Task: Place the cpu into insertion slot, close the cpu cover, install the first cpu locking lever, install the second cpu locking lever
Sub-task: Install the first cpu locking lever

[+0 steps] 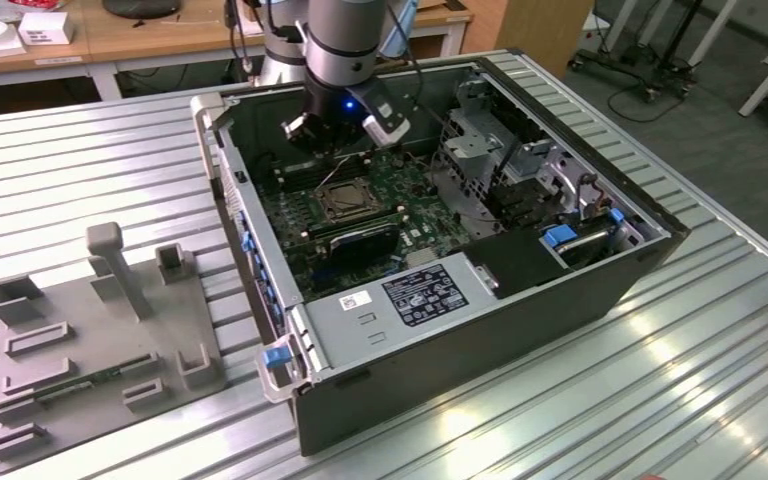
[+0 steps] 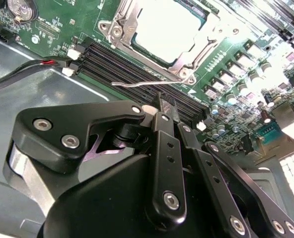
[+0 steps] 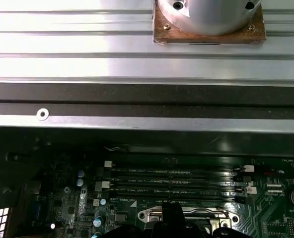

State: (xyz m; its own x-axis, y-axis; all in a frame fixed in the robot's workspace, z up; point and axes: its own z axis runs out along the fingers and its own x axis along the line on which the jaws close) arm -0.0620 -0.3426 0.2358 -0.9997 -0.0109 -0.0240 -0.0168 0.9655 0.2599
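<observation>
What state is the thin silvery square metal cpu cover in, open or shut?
Shut: in the second wrist view the cpu cover lies flat, framing the pale square cpu, with no side raised.

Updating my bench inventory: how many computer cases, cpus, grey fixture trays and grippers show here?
computer case: 1
cpu: 1
grey fixture tray: 1
gripper: 1
Total: 4

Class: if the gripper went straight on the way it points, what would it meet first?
Probably the thin metal lever over the black memory slots; depth from the gripper is unclear.
</observation>
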